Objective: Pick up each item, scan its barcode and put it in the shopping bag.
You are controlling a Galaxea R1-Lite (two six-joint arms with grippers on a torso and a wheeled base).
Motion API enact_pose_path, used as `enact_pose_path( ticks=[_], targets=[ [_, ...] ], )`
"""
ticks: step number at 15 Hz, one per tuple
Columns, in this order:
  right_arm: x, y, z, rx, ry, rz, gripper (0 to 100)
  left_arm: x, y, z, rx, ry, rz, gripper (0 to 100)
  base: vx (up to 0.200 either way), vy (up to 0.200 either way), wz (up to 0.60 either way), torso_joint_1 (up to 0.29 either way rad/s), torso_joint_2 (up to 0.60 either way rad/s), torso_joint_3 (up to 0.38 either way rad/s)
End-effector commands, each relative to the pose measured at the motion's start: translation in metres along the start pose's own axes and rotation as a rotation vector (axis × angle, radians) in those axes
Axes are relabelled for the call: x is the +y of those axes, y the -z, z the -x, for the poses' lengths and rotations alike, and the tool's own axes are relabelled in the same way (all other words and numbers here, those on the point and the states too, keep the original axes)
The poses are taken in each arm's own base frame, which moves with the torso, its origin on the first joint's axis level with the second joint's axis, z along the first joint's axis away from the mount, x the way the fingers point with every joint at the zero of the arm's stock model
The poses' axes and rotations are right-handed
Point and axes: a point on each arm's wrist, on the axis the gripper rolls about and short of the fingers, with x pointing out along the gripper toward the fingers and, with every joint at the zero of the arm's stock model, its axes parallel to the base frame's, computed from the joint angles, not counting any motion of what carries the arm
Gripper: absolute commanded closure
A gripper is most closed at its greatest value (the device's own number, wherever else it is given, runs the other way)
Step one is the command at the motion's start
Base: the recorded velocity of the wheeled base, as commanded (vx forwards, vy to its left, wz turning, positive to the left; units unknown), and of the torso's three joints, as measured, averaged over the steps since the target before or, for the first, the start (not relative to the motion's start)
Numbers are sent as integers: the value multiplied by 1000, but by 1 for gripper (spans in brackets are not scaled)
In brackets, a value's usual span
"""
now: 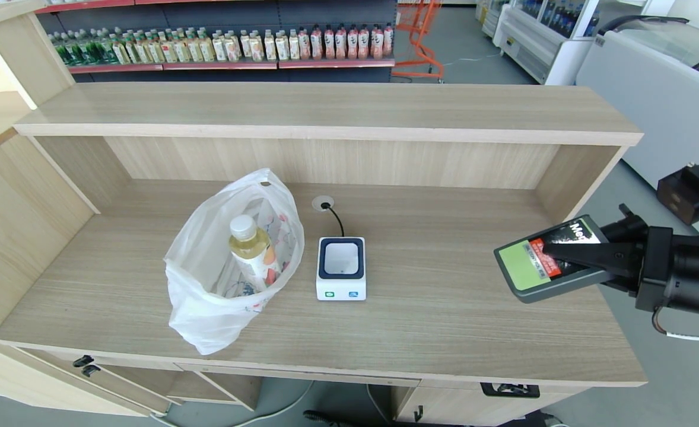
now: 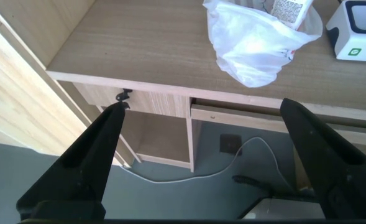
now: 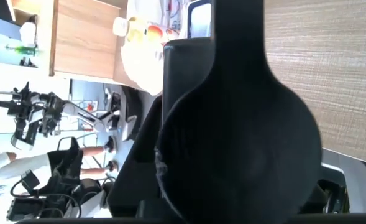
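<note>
Right claw [image 1: 554, 255] was clenched on a flat box [image 1: 521, 268] at the worktop's [image 1: 444, 332] edge. Its barcode face was best turned toward the scanner [image 1: 341, 268] and brought close.

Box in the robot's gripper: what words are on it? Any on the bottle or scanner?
box in the right gripper: white letters half hidden, red label too small to read.
bottle in the shopping bag: label too blurred to read.
scanner: a green and a blue sign, too small to read.
</note>
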Motion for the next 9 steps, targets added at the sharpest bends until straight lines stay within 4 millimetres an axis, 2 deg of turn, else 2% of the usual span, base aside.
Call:
enact_pose_path(
  ticks=[1, 9],
  targets=[
    [0, 1, 0, 1, -1, 0, 100, 0, 0, 0, 0, -1, 1, 0, 0, 200, 0, 2, 2, 2],
    [-6, 1, -7, 20, 13, 29, 100, 0, 0, 0, 0, -1, 1, 0, 0, 200, 0, 2, 2, 4]
  ],
)
